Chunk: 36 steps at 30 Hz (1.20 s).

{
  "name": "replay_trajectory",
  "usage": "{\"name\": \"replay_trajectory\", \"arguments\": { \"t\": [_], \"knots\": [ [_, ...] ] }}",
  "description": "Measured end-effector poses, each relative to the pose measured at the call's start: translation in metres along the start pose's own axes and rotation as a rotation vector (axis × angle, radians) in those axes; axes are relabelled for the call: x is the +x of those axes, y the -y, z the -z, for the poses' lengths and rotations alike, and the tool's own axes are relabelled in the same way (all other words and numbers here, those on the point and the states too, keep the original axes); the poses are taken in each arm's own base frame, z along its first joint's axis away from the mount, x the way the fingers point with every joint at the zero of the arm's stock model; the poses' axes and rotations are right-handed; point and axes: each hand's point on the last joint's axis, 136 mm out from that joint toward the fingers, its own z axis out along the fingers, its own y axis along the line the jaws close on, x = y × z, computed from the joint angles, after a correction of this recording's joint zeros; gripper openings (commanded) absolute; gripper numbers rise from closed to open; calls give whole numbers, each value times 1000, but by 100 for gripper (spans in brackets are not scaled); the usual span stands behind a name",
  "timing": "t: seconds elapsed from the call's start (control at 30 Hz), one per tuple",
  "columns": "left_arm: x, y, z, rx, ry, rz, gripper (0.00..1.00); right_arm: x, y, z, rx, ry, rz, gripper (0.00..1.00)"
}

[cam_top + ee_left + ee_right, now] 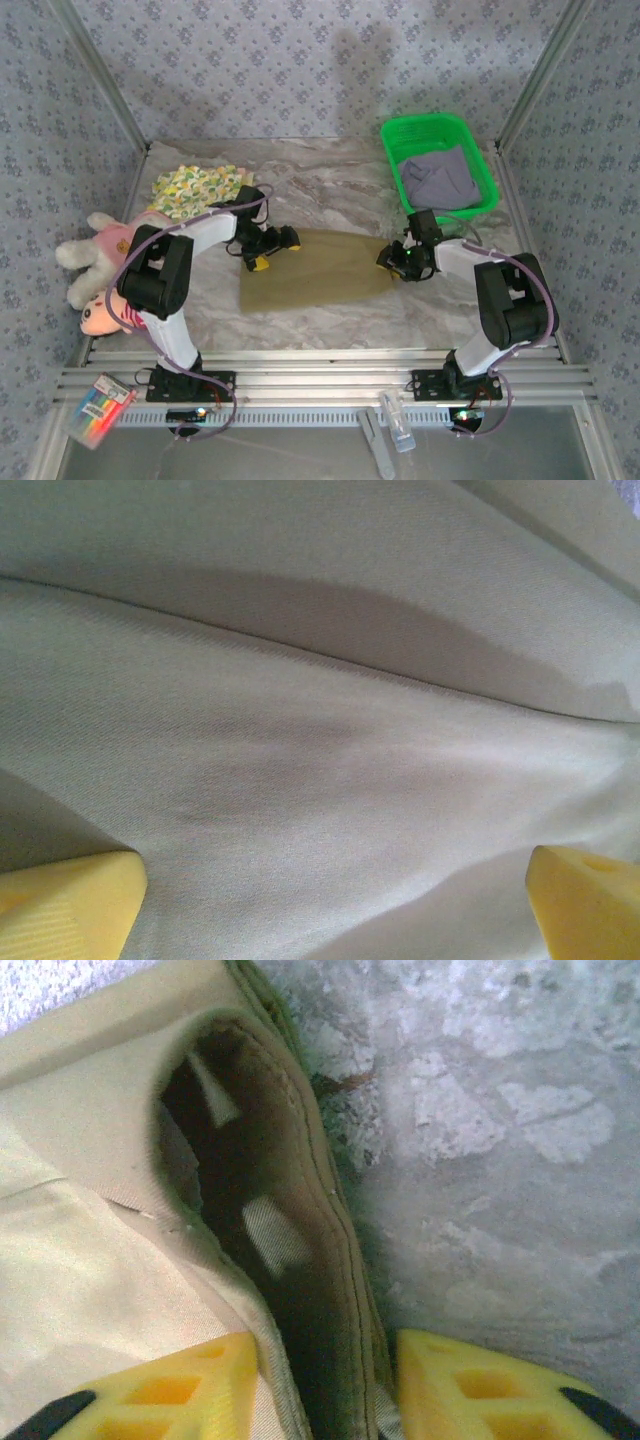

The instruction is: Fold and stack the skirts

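Khaki skirt (315, 268) lay lengthwise between both arms: left gripper (268, 252) spread wide over its left end, right gripper (392, 258) narrow astride its right end, grip unclear.

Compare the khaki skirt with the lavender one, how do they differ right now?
The khaki skirt lies spread flat on the table; the lavender skirt sits bunched in the basket. The left end effector and right end effector are at the khaki skirt's ends, neither at the lavender skirt. Both are plain cloth.
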Motion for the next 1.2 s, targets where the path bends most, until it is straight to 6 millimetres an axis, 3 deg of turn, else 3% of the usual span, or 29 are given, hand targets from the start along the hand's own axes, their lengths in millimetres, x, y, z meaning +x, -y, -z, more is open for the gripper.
{"name": "replay_trajectory", "arguments": {
  "t": [0.1, 0.17, 0.33, 0.5, 0.7, 0.87, 0.97, 1.2],
  "knots": [
    [0, 0, 0, 0, 0, 0, 100, 7, -9, -8, -42, -20, 19, 7],
    [0, 0, 0, 1, 1, 0, 100, 12, -12, -10, -50, -25, 27, 0],
    [1, 1, 1, 10, -1, -2, 100, 10, -8, 0, -11, 8, 62, 0],
    [6, 6, 3, 32, -21, -10, 100, 5, -6, 27, 123, 71, 168, 0],
    [8, 1, 18, -9, 9, -39, 99, -18, -5, 66, 300, 172, 262, 0],
    [16, -2, 6, -16, -36, -49, 93, -23, -25, 88, 400, 206, 356, 0],
    [20, -5, -3, -43, -56, -62, 81, -24, -42, 93, 436, 211, 405, 0],
    [26, -5, -14, -45, -79, -65, 32, -11, -89, 82, 379, 174, 453, 0]
  ]
}}
